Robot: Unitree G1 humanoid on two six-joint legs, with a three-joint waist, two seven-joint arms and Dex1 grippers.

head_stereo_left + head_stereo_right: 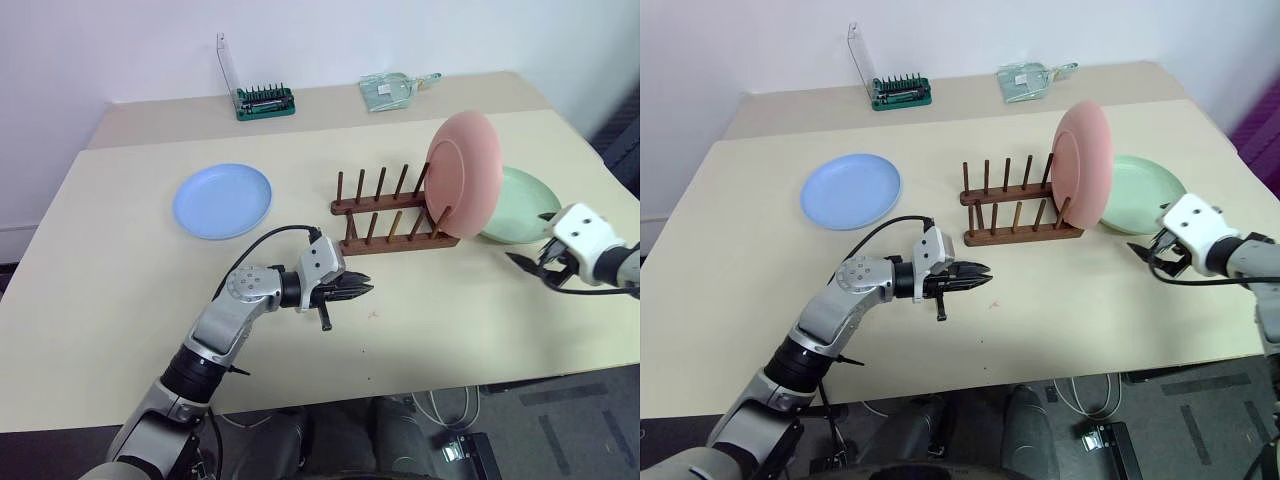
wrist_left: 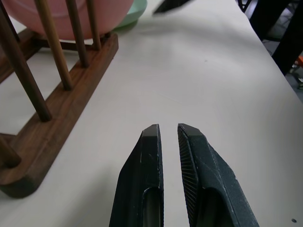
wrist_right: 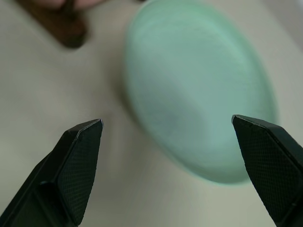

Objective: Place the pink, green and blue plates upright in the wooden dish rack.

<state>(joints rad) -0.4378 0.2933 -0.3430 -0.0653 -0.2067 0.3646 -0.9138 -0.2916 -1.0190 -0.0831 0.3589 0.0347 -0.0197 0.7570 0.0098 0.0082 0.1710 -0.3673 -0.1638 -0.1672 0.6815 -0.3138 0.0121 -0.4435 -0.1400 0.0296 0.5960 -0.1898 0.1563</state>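
The pink plate (image 1: 463, 172) is standing upright at the right end of the wooden dish rack (image 1: 392, 212). The right gripper (image 1: 531, 262), jaws wide apart, is facing the green plate (image 1: 517, 204) lying just right of the rack, probably the next pickup, which calls for closing on its rim. The left gripper (image 1: 362, 290) is hovering before the rack, jaws nearly together and empty, while the blue plate (image 1: 222, 200) is lying well left of the rack.

one plate (image 1: 463, 173) in rack's (image 1: 392, 212) right end | another plate (image 1: 222, 200) left of rack

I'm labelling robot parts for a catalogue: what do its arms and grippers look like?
Silver-grey metal arm segments, black joints, a black cable looping over the left forearm. White boxy wrist housings. The left gripper and right gripper each have two black tapered fingers with fine ribbed inner pads.
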